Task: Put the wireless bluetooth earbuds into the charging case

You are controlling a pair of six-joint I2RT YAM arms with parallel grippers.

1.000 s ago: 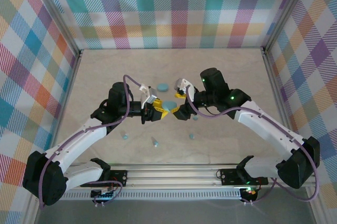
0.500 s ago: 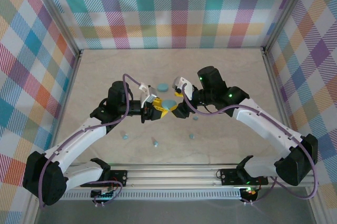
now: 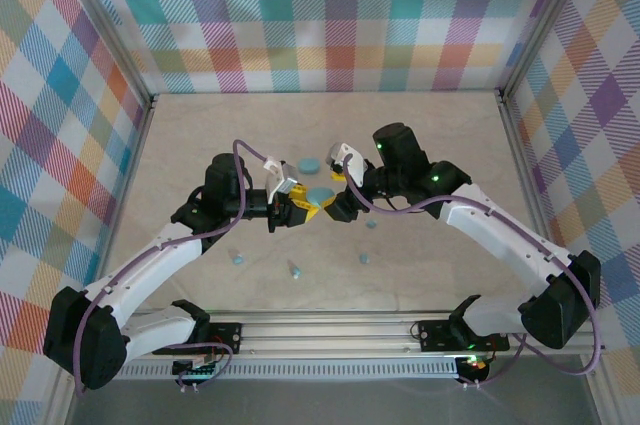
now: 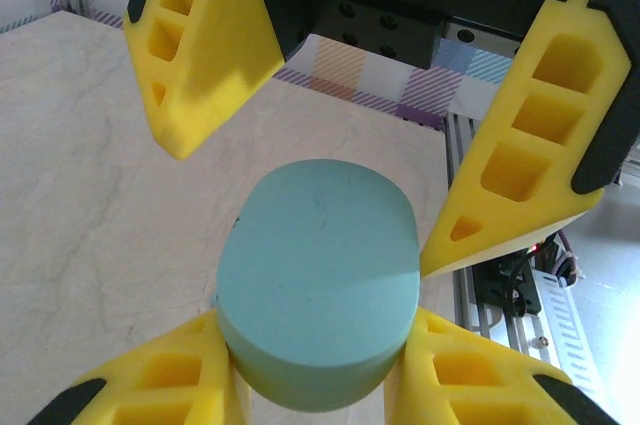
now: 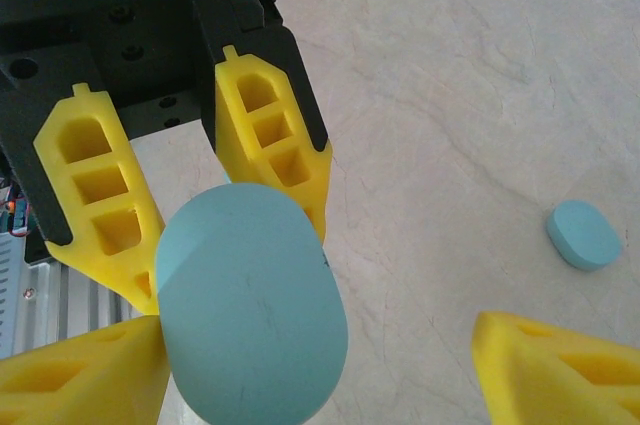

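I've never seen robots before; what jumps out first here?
Two white arms meet in the middle over a light-blue oval case: the left gripper clamps it while the right gripper stands open around it. A second case lies farther back, tiny blue earbuds lie scattered nearer, and bright plaid walls surround everything.

Charging case (image 4: 318, 275) is presenting as smooth, matt light-blue plastic with faint scuff lines. Left hand (image 4: 320, 320) fingers (image 4: 150, 395) are showing as matt yellow plastic, hollow-celled. Worktop (image 4: 90, 165) is reading as smooth, marble-patterned, low-sheen. Rail (image 3: 330, 330) at bottom of frame is appearing as brushed metal. Checked walls (image 3: 330, 15) are looking matt.
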